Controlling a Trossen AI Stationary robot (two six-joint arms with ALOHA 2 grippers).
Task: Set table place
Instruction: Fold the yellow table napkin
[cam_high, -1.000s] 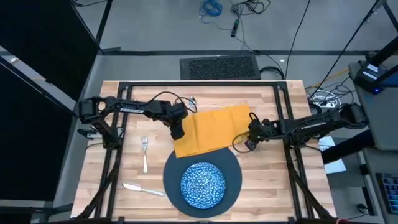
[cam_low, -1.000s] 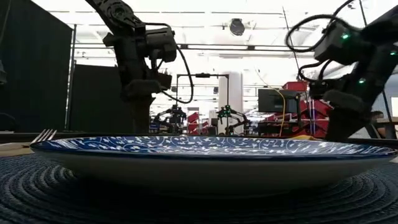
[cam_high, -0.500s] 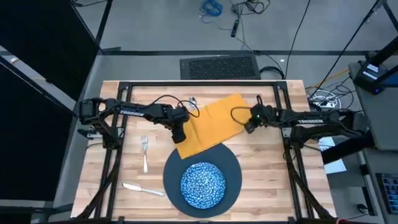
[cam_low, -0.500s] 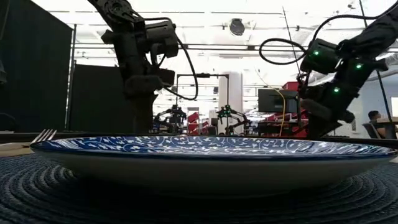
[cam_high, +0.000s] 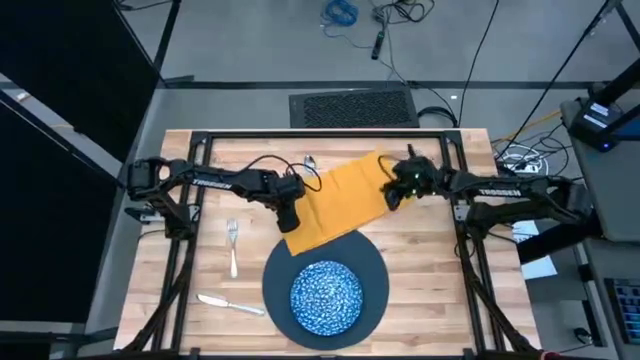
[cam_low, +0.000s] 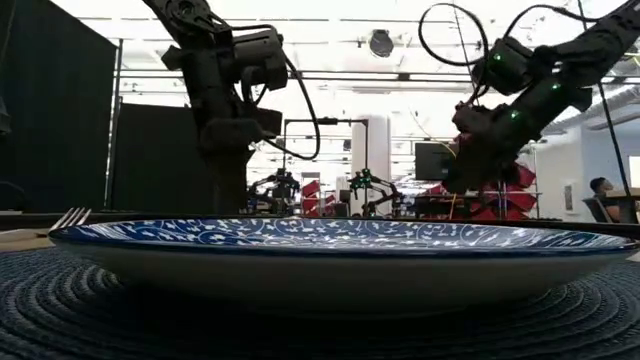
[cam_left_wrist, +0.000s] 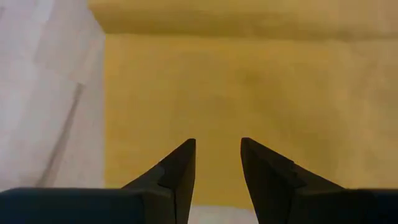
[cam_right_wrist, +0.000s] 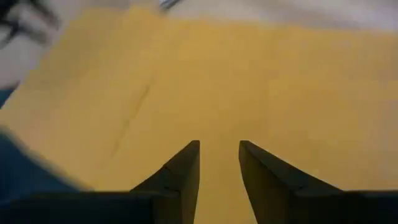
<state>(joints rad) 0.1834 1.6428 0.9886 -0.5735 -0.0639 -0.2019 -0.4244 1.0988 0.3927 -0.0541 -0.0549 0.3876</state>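
The mustard-yellow napkin (cam_high: 340, 200) lies slanted on the table, just beyond the dark round placemat (cam_high: 375, 268). The blue-and-white speckled plate (cam_high: 325, 295) sits on that placemat. My left gripper (cam_high: 288, 213) is low at the napkin's left edge, its fingers close together on the cloth (cam_left_wrist: 217, 81). My right gripper (cam_high: 393, 192) is at the napkin's right edge and raised above the table (cam_low: 470, 165). Its fingers are also close together over the cloth (cam_right_wrist: 249, 81). The fork (cam_high: 233, 245) and knife (cam_high: 230, 303) lie to the left of the plate. My left gripper comes from above, pointing down, onto the napkin just inside its left edge (cam_left_wrist: 214, 186). The fingertips (cam_left_wrist: 185, 155) hide the exact hold, and the cloth around them lies flat on the table. My right gripper is above the napkin at its right edge (cam_high: 383, 195), coming from the table's right and slanting down. The right part of the cloth lies on the table, as does the rest.
A silver spoon (cam_high: 308, 165) lies just beyond the napkin's far left corner. The black frame rails (cam_high: 320, 135) run along the far edge and both sides. Bare wood (cam_high: 430, 270) shows to the right of the plate.
My right gripper has risen and moved toward the far edge and to the left, taking the napkin's right edge with it. The napkin has narrowed and swung toward the far edge, while its near left corner and my left gripper have stayed in place.
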